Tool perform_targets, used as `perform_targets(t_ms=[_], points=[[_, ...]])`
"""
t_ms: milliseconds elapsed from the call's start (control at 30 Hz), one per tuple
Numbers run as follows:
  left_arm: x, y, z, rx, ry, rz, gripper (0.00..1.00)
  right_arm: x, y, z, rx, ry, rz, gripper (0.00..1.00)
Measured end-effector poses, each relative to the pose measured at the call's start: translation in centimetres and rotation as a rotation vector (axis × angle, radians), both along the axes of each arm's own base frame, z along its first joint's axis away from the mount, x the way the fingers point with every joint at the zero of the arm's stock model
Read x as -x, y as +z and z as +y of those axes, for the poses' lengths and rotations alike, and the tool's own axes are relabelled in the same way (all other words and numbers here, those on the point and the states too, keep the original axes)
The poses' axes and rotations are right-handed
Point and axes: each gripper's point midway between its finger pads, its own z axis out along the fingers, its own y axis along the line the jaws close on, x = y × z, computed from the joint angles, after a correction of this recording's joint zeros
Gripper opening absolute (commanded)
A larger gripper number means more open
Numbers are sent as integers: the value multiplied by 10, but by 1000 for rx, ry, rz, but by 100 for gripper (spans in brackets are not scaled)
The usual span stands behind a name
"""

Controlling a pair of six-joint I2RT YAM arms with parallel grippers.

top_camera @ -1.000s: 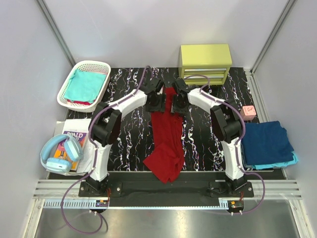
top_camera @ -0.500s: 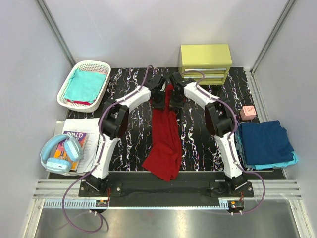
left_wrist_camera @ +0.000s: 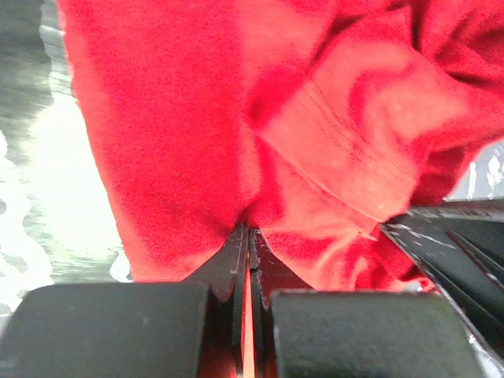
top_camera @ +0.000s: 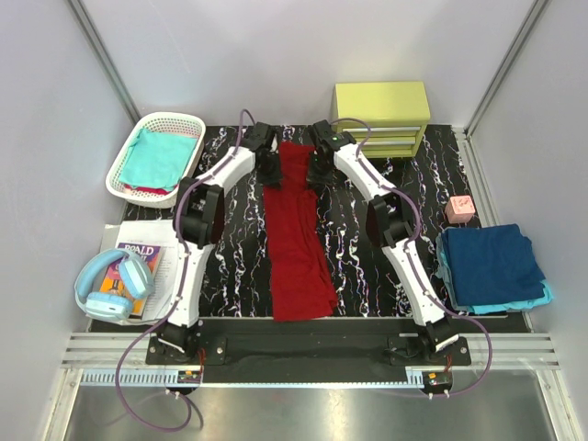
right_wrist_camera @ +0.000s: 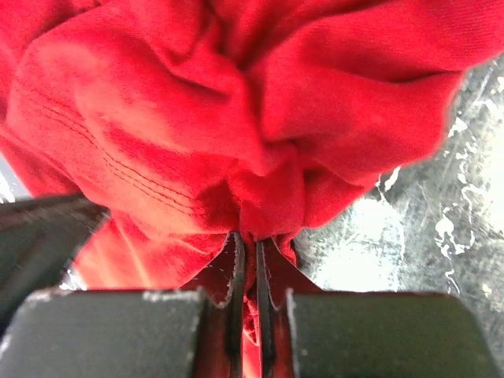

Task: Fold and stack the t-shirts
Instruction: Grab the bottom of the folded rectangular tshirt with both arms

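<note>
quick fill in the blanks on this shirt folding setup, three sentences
The left end effector and right end effector are each ___ on the dark red t-shirt.
In the white basket, the uppermost shirt is coloured ___.
The navy t-shirt lies folded on the robot's ___ side.
Missing words: shut; teal; right.
</note>
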Motion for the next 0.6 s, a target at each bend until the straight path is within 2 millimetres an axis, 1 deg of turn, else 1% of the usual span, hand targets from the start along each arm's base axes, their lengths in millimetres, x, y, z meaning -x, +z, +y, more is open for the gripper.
perform_targets(t_ms=[133, 167, 200, 233, 267, 300, 333, 367, 433, 467, 500, 567, 600], points=[[-10, 1, 13, 4, 27, 9, 4, -5, -1, 1, -21, -1, -2, 1], [-11, 0, 14, 6, 30, 10, 7, -6, 0, 1, -29, 0, -2, 1], [-13, 1, 15, 8, 33, 13, 12, -7, -1, 1, -34, 1, 0, 1], [-15, 1, 14, 10, 32, 12, 18, -7, -1, 1, -38, 0, 2, 4], [-16, 1, 14, 11, 32, 12, 33, -8, -1, 1, -41, 1, 1, 8], [-16, 1, 13, 12, 31, 12, 39, -8, -1, 0, -44, 2, 2, 14], [-16, 1, 14, 12, 31, 14, 44, -8, -1, 0, -43, 3, 1, 34], [-16, 1, 14, 13, 35, 17, 54, -9, -1, -1, -42, 2, 1, 44], [-17, 5, 13, 18, 44, 11, 66, -10, 3, -1, -36, -1, -12, 72], [-15, 8, 14, 16, 49, 8, 70, -10, 6, -4, -20, -4, -21, 99], [-12, 12, 17, 6, 56, 8, 77, -11, 9, -7, -1, -9, -32, 100], [-4, 29, 20, -4, 66, -6, 84, -12, 19, -15, 39, -16, -58, 100], [-1, 41, 22, -7, 69, -19, 88, -12, 25, -19, 56, -19, -69, 100]])
